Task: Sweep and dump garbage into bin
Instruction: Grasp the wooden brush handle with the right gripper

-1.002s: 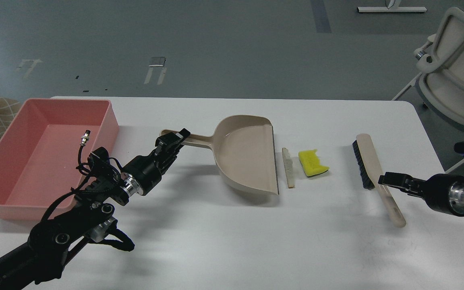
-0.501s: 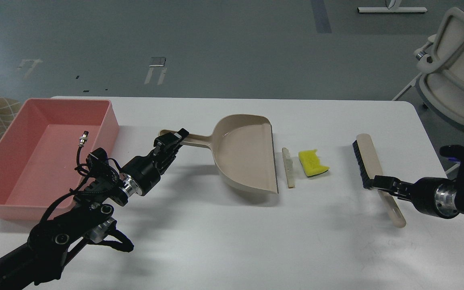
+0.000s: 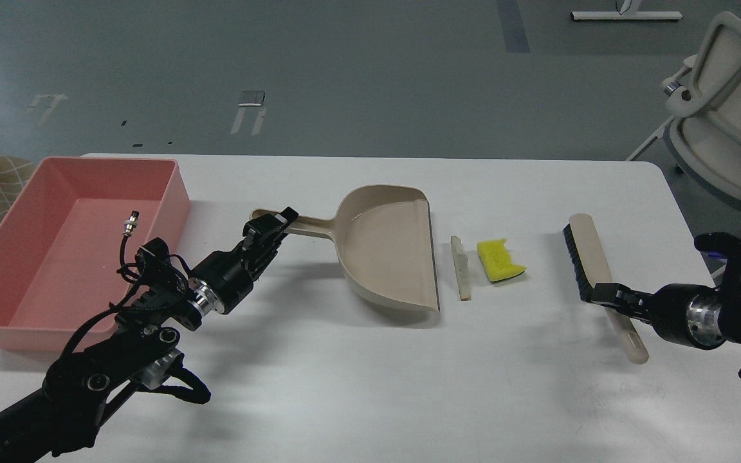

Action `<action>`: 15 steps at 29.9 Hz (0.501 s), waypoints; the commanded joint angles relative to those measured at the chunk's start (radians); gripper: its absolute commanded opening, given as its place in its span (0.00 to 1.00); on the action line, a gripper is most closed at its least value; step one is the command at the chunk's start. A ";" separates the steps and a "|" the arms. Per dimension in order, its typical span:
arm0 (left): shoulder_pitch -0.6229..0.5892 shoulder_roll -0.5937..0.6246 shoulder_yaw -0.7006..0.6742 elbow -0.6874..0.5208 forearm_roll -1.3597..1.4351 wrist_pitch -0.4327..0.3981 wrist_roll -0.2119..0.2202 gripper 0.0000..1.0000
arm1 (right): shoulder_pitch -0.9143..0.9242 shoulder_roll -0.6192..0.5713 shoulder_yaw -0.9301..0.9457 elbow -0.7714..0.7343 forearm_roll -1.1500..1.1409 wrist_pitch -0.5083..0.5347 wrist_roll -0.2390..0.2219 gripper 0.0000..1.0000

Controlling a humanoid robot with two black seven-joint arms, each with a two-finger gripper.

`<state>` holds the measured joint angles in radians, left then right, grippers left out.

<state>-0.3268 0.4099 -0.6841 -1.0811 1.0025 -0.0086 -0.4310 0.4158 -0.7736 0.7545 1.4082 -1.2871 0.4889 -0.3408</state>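
Observation:
The garbage lies mid-table: a jagged yellow sponge piece [image 3: 499,260] and a thin pale beige strip [image 3: 460,267] just left of it. The beige dustpan [image 3: 390,247] lies with its open lip facing the strip, a small gap between them. My left gripper [image 3: 273,226] is shut on the dustpan's handle. The pink bin [image 3: 55,257] stands at the table's far left. The beige brush [image 3: 588,251] with black bristles lies right of the sponge. My right gripper [image 3: 604,296] sits at the brush's handle; its fingers are too dark to tell apart.
A white chair [image 3: 724,109] stands off the table's back right corner. The white table [image 3: 370,386] has its right edge close behind my right arm. A cable with a metal plug [image 3: 131,222] sticks up from my left arm in front of the bin.
The dustpan has slid a little to the left with my left gripper. My right gripper has moved left along the table onto the brush handle. The brush and scraps have not moved.

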 commanded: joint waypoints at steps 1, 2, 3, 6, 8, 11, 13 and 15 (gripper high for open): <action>0.000 0.000 -0.002 0.001 0.001 0.001 0.000 0.09 | -0.002 0.002 -0.001 -0.002 0.000 0.000 0.000 0.58; 0.000 0.000 -0.002 0.001 0.001 -0.001 0.000 0.09 | -0.002 0.003 -0.001 -0.002 0.000 0.000 0.000 0.57; 0.000 0.000 0.000 0.001 0.001 0.001 0.000 0.09 | -0.002 0.010 -0.001 0.000 0.000 0.000 0.000 0.57; 0.000 -0.002 -0.002 0.001 0.001 0.001 0.000 0.09 | -0.002 0.016 -0.001 0.000 0.000 0.000 0.000 0.49; 0.000 0.000 -0.002 0.001 -0.001 -0.001 0.000 0.10 | -0.002 0.016 -0.001 0.003 0.000 0.000 0.000 0.39; 0.000 0.000 -0.002 0.001 -0.001 -0.001 -0.002 0.10 | -0.002 0.014 -0.001 0.005 0.000 0.000 -0.001 0.23; 0.000 0.001 -0.002 0.001 -0.001 -0.001 -0.002 0.10 | -0.002 0.013 -0.001 0.008 0.000 0.000 0.000 0.20; 0.000 0.000 -0.002 0.000 -0.002 -0.001 -0.002 0.10 | -0.003 0.011 -0.001 0.009 0.002 0.000 0.000 0.20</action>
<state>-0.3267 0.4106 -0.6857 -1.0799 1.0015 -0.0086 -0.4312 0.4141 -0.7584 0.7531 1.4150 -1.2871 0.4889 -0.3409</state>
